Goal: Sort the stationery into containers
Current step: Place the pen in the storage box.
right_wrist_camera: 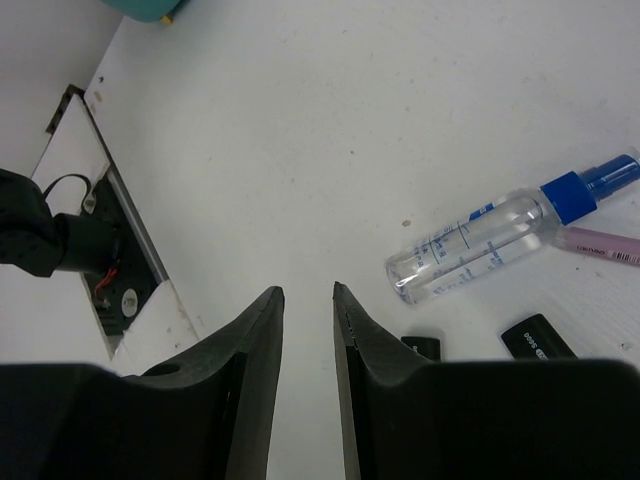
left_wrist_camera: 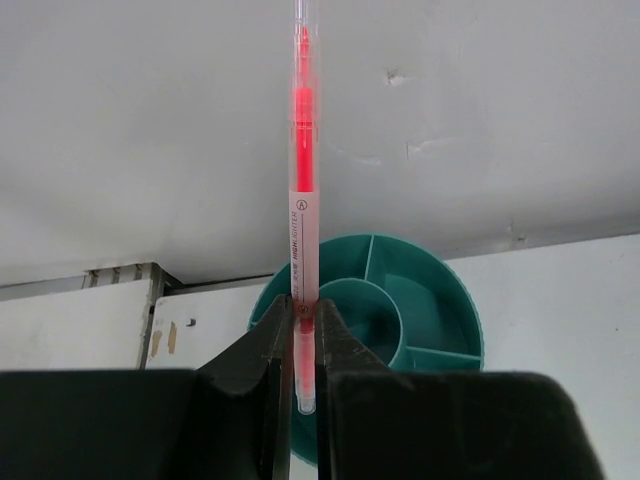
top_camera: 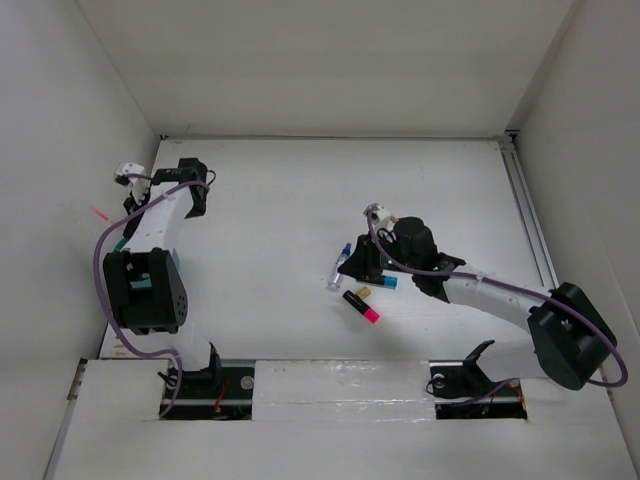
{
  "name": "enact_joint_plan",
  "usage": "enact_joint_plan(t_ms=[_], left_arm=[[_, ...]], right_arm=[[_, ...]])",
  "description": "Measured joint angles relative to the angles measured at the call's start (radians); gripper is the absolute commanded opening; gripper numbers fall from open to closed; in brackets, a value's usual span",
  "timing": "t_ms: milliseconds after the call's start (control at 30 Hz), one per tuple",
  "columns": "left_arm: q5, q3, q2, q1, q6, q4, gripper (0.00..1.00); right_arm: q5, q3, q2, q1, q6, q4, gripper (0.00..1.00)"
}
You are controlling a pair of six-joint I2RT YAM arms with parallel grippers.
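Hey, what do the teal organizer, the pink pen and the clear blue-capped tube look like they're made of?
The teal organizer looks like moulded plastic: uniform colour, soft sheen, thin dividers. The pink pen seems to have a clear plastic barrel; its pink core shows through. The clear blue-capped tube is probably transparent plastic: see-through, with printed markings and an opaque cap.

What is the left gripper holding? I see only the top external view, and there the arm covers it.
Observer: The left gripper is shut on a thin pink pen.
Operator: Where is the container from there?
Observer: The left wrist view shows the teal organizer directly behind the pen's lower end.
Operator: And the other arm?
Observer: The right gripper stands slightly open and empty.
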Motion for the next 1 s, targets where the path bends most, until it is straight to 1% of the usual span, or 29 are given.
enact_joint_plan(t_ms=[167, 433, 467, 1000], left_arm=[[-0.001, 0.029, 0.016, 0.038, 0.000, -0.005, 0.00], [0.000, 0.052, 0.092, 0.098, -0.008, -0.007, 0.00], [0.001, 0.052, 0.097, 0.102, -0.010, -0.008, 0.00], [0.019, 0.081, 0.230, 0.103, -0.029, -0.008, 0.00]], right_arm=[[0.000, 0.000, 0.010, 0.000, 0.000, -0.006, 0.32], [0.000, 0.000, 0.020, 0.000, -0.007, -0.018, 0.32], [0.000, 0.000, 0.020, 0.000, -0.007, -0.018, 0.31], [0.000, 0.000, 0.020, -0.003, -0.019, -0.021, 0.31]])
